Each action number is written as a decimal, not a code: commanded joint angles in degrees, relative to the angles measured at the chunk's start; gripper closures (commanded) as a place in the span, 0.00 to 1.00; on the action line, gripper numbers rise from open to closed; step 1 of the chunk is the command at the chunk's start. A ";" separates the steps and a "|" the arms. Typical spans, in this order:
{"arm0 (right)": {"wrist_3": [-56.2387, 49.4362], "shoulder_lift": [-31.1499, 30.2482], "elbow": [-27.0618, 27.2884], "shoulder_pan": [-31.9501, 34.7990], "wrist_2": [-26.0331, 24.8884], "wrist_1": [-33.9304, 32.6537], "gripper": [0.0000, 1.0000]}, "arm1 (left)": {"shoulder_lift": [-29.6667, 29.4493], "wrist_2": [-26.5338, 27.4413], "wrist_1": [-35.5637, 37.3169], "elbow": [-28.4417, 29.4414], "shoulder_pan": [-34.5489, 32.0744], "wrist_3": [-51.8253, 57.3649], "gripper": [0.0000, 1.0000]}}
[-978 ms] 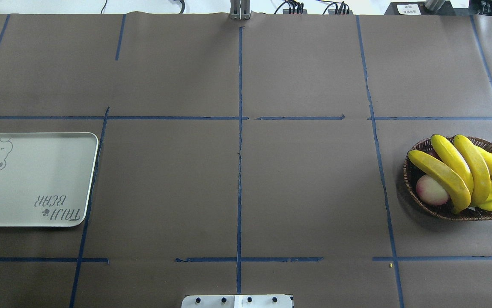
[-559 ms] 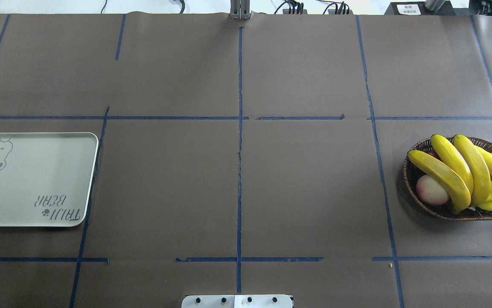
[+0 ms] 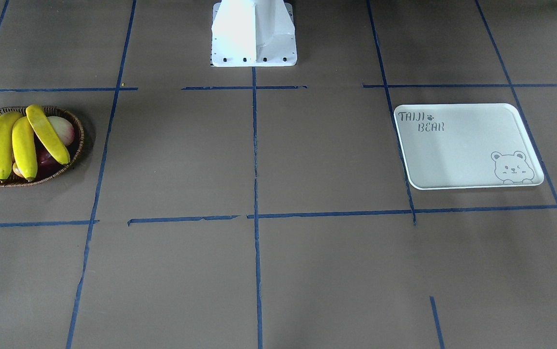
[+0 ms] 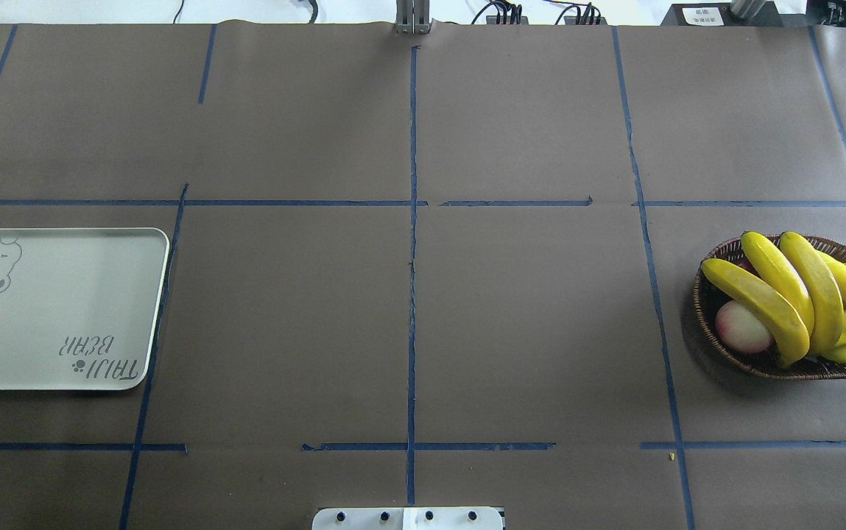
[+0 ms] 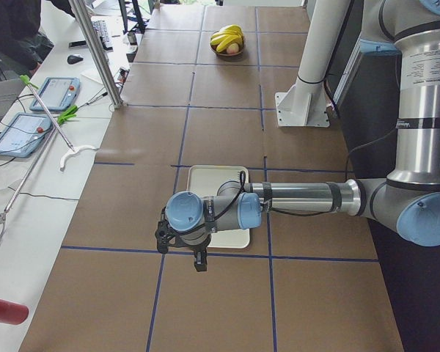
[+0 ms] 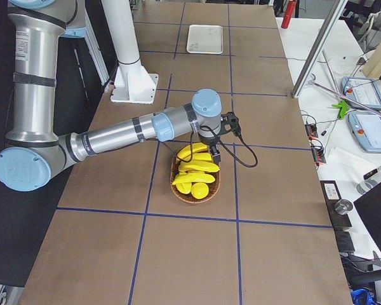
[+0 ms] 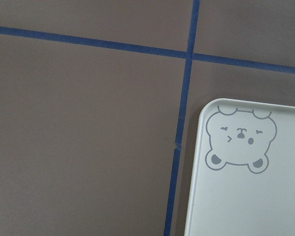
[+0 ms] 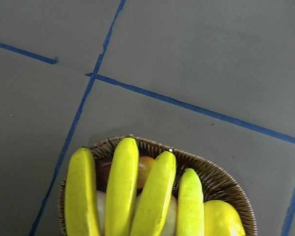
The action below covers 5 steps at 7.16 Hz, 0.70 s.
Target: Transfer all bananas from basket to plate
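Several long yellow bananas (image 4: 798, 294) lie side by side in the dark wicker basket (image 4: 702, 309) at the table's right; they also show in the right wrist view (image 8: 123, 187). The white bear plate (image 4: 54, 309) lies empty at the far left, its bear corner in the left wrist view (image 7: 246, 196). My left gripper (image 5: 199, 261) hangs above the plate's outer edge. My right gripper (image 6: 214, 156) hangs above the basket's edge. Both show only in side views, and both are open.
A pink-white peach-like fruit (image 4: 743, 327), a dark red fruit (image 3: 45, 157) and a round yellow fruit (image 8: 223, 219) share the basket. The white robot base (image 3: 254, 34) stands at mid-table. Blue tape lines cross the brown table cover.
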 commanded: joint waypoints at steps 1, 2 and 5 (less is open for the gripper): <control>16.16 -0.12 5.79 -10.83 -7.75 0.59 0.00 | -0.18 -0.06 -1.37 -0.04 0.00 0.08 0.00; 17.38 -0.64 6.60 -13.67 -10.34 2.34 0.00 | 0.34 -0.06 -3.91 0.57 0.00 0.08 0.00; 18.36 -8.28 5.74 -26.06 -15.80 17.36 0.00 | 0.35 -0.06 -4.63 1.53 0.00 -0.10 0.00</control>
